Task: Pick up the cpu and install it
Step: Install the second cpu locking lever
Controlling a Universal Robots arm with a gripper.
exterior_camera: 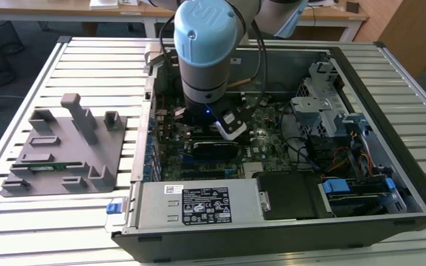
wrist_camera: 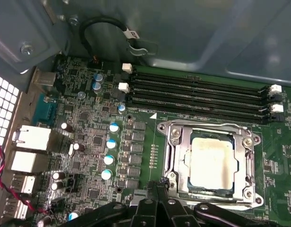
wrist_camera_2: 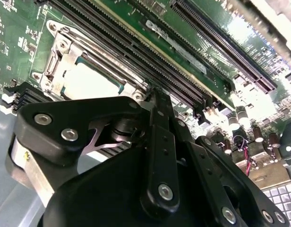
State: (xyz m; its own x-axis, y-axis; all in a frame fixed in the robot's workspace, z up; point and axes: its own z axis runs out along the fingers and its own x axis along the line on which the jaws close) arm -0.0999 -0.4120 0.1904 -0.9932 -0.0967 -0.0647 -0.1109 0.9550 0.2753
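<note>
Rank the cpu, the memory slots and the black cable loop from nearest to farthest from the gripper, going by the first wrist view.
1. The cpu, seated in its metal-framed socket just beyond the gripper.
2. The memory slots, the long black rows past the socket.
3. The black cable loop, up on the grey case wall.

an open computer case (exterior_camera: 361,138) lies on a slatted table (exterior_camera: 87,72). inside sit a green motherboard (wrist_camera: 89,137), black memory slots (wrist_camera: 197,97) and a power supply (exterior_camera: 198,205). a grey fixture (exterior_camera: 57,149) holding a memory stick (exterior_camera: 46,164) lies beside the case.
</note>
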